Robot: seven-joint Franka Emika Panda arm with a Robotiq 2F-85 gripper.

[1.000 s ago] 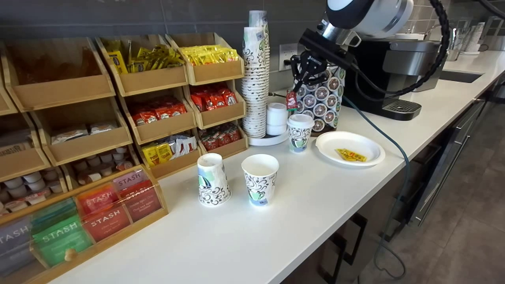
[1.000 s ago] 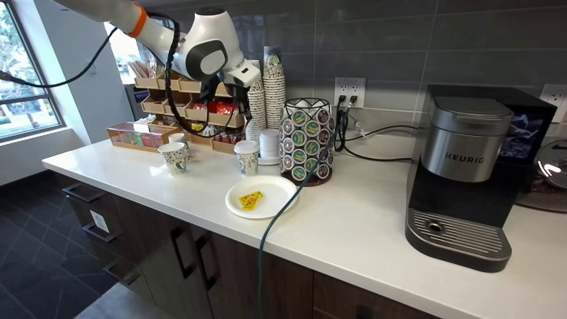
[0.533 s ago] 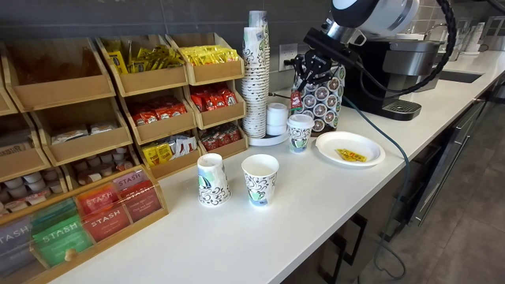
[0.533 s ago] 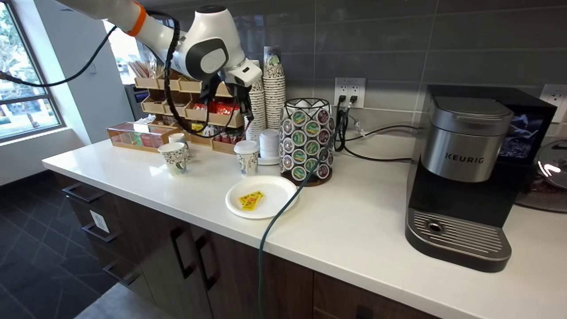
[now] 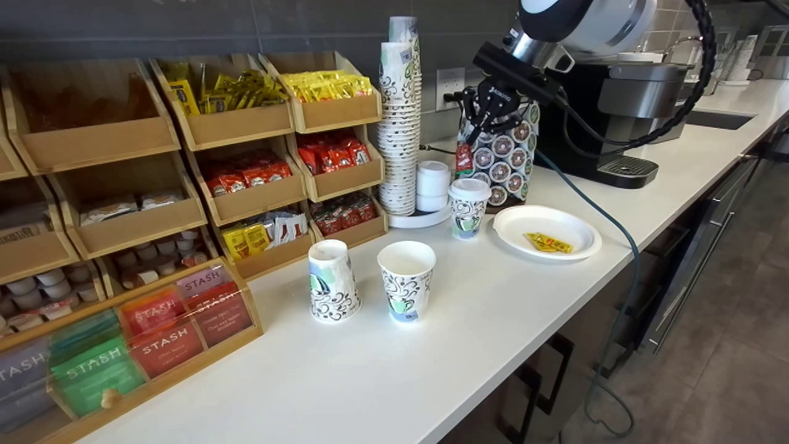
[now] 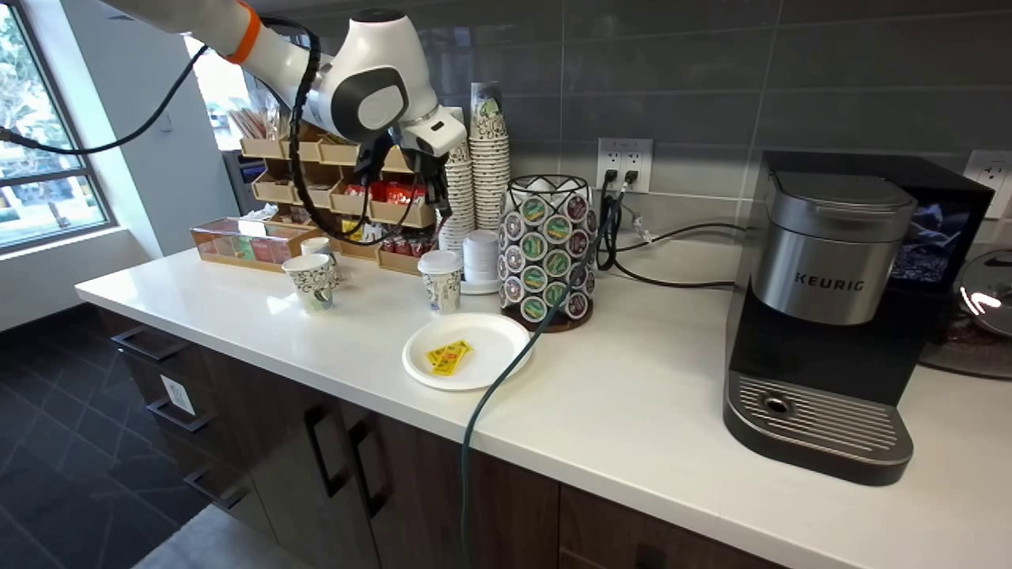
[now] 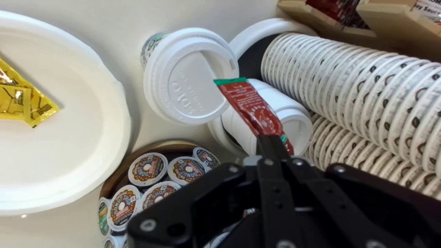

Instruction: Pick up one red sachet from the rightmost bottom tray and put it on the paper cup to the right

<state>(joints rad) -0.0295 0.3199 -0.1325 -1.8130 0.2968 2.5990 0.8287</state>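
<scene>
In an exterior view, L→R: inverted cup (image 5: 333, 285) on worktop (image 5: 308, 376) | rightmost bottom tray (image 5: 356, 233) holds red packets (image 5: 345, 217) | open cup (image 5: 405, 287) | red sachet (image 5: 464, 159) hangs just above lidded paper cup (image 5: 468, 217), pinched in end effector (image 5: 473, 139) | plate (image 5: 518, 220) bears yellow packets (image 5: 548, 243).

1. Counted one red sachet (image 7: 254, 110) in the hand (image 7: 276, 144).
2. Counted one lidded paper cup (image 7: 189, 77), one upright open cup (image 5: 407, 283), one upside-down cup (image 5: 333, 283) on the counter (image 5: 370, 370).
3. Saw two tall cup stacks (image 5: 397, 142).
4. Found one plate (image 6: 494, 336) bearing two yellow packets (image 6: 449, 359).
5. Noted one pod carousel (image 6: 545, 245), one coffee machine (image 6: 838, 261), one tea box (image 5: 185, 370).
</scene>
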